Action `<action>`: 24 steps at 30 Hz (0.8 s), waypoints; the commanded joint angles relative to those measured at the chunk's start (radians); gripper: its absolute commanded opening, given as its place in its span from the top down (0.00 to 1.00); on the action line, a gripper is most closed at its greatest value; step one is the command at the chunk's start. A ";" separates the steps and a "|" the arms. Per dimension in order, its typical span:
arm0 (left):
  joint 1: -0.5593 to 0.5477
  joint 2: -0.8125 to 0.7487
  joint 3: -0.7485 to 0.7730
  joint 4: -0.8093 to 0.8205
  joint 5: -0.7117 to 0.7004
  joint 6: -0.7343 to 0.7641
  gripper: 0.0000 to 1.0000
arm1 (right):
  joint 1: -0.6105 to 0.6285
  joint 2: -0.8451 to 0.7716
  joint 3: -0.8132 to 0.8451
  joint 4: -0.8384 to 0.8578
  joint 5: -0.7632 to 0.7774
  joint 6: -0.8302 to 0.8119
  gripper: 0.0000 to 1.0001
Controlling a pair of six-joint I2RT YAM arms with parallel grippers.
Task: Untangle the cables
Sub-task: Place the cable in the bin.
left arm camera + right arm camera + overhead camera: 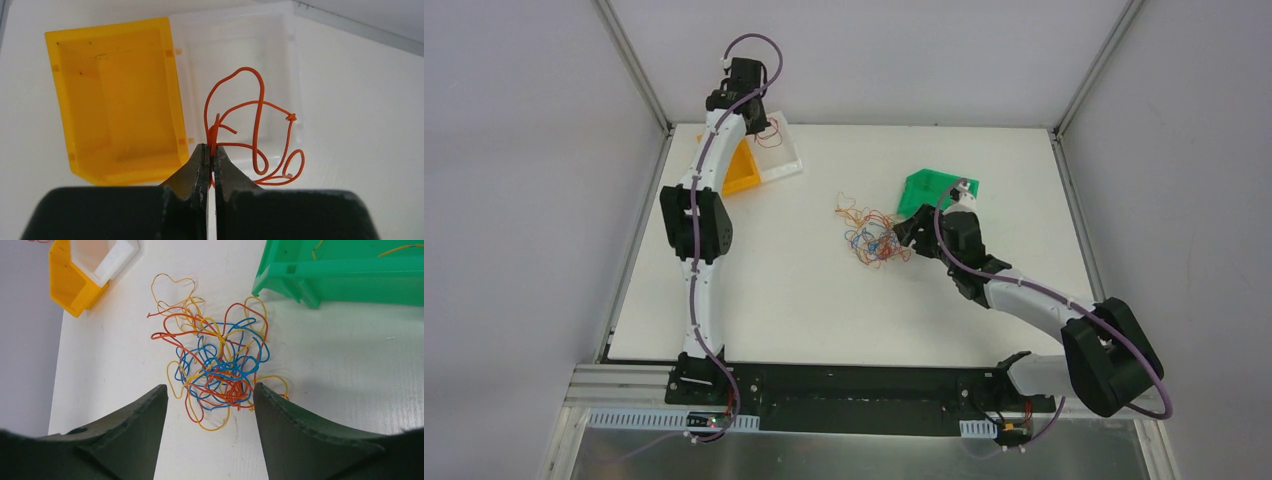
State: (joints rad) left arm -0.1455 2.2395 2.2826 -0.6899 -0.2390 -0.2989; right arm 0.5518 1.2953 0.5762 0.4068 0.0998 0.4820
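- The left end effector (211, 151) is pressed together, pinching a single red-orange strand (257, 125) at its very tips. The strand's loops curl away ahead and to the right of the tips, over the clear bin (235, 35).
- Ahead and to the left of those tips sits the yellow bin (107, 27), side by side with the clear one and touching it.
- The right end effector (210, 390) is spread wide. The clump of cables (220, 360) lies below and beyond its raised fingers, on the surface (350, 370). The green bin (350, 280) is ahead and to the right.
- Risk, left: the hold is a tip pinch on a thin wire, so the strand may slip out sideways. Its springy loops could also hook the clear bin's rim and land outside.
- Risk, right: the loops look interlocked, so closing on them would likely catch several colours at once and drag the whole clump.
- Hard to tell: whether the held strand's lower loops touch the clear bin's floor or hang above it.
- Hard to tell: which strand crosses over which in the clump's middle.
- Cut off: most of the green bin, in which only bits of yellow wire show.
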 commanded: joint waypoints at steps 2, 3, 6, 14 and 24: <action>0.035 0.186 0.212 -0.024 0.044 0.049 1.00 | 0.002 -0.039 0.001 0.037 0.017 -0.004 0.33; 0.036 0.215 0.241 -0.017 0.053 0.058 1.00 | 0.002 -0.039 0.002 0.037 0.018 -0.004 0.33; 0.038 0.275 0.277 0.011 0.092 0.089 1.00 | 0.000 -0.037 0.003 0.036 0.015 -0.003 0.33; 0.038 0.262 0.145 0.035 0.094 0.149 1.00 | -0.004 -0.035 0.006 0.032 0.009 0.003 0.34; 0.026 0.149 -0.136 0.034 0.235 0.064 1.00 | -0.007 -0.038 0.006 0.029 0.003 0.007 0.33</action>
State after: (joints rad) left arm -0.1116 2.4901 2.2238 -0.6212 -0.0792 -0.1944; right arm 0.5491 1.2892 0.5762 0.4068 0.1001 0.4854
